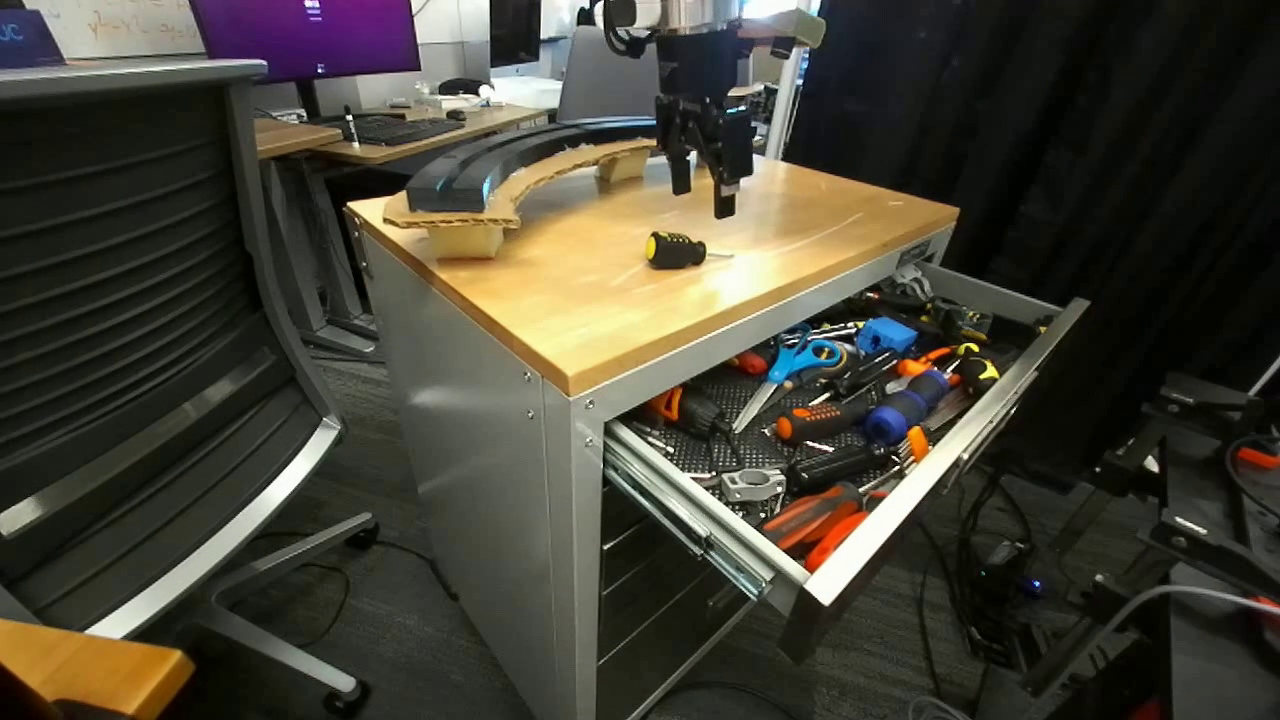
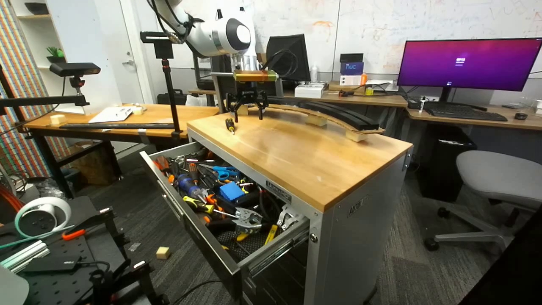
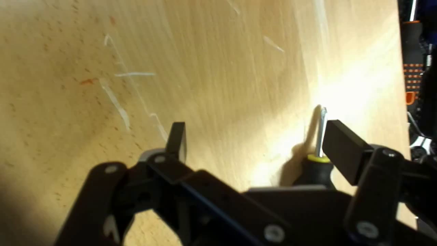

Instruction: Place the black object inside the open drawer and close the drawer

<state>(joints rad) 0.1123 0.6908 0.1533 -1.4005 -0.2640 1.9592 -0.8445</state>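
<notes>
The pickup is pending: jaws apart, the stubby screwdriver (image 1: 680, 250) below, seemingly off-centre; they should align, then lower.

Screwdriver (image 1: 676, 251): black handle, yellow end; in the wrist view, yellow collar at the silver shank. Gripper (image 2: 248, 117): black. Worktop (image 1: 560, 320): honey-toned wood grain, pale scratches, brown and orange flecks. Drawer (image 1: 870, 535): silver-grey; liner (image 1: 715, 383) black, finely dotted. Inside it I see scissors (image 1: 783, 362) with bright blue handles, a blue block (image 1: 886, 336), and a tool handle (image 3: 412, 51), black with rows of orange marks. Monitor (image 2: 432, 72): purple into magenta. Tall panel (image 2: 21, 72): stripes, orange, green, pale blue. Curtain (image 1: 900, 120): black.
</notes>
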